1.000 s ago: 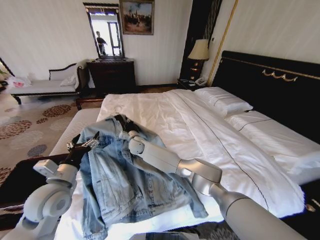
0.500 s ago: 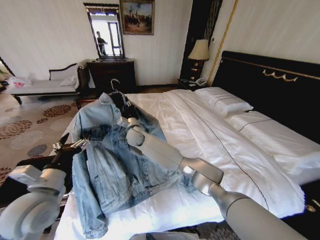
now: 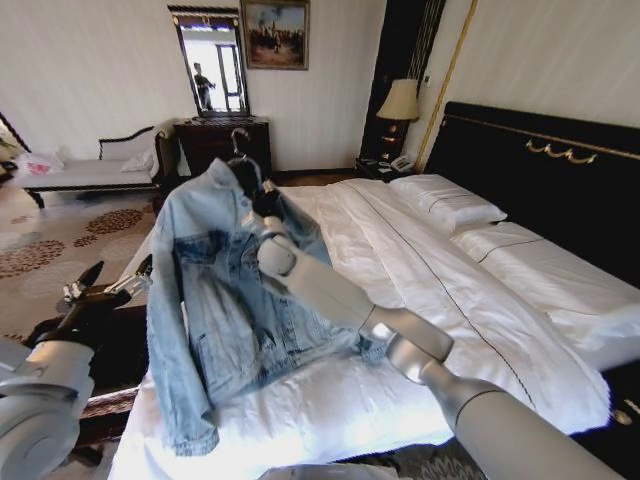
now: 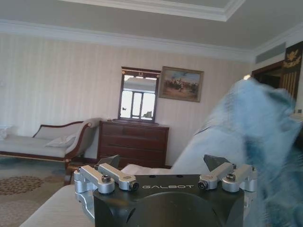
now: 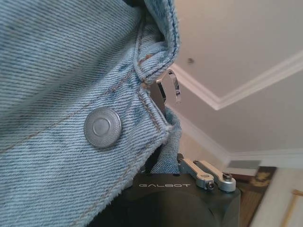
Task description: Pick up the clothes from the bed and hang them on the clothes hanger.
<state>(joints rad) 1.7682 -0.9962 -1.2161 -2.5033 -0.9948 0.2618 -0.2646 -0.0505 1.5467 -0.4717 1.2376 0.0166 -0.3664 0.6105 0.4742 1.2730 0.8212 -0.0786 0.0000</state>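
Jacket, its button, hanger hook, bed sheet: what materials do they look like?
The jacket: faded light blue denim, with a diagonal twill weave and frayed edges in the right wrist view. Its button: dull grey metal, stamped ring. The hanger hook: thin wire, shiny, likely steel. The bed sheet: white woven fabric, matte, softly creased, probably cotton.

Both arms are made of smooth, rounded light-grey shells joined by ball-like silver joints. The left gripper (image 4: 162,166) has a black block body printed GALBOT in pale letters, with 2 pairs of silver metal links held by dark screws and dark pointed fingertips (image 4: 214,162). The right gripper (image 5: 161,163) has the same black GALBOT body and silver screwed links.
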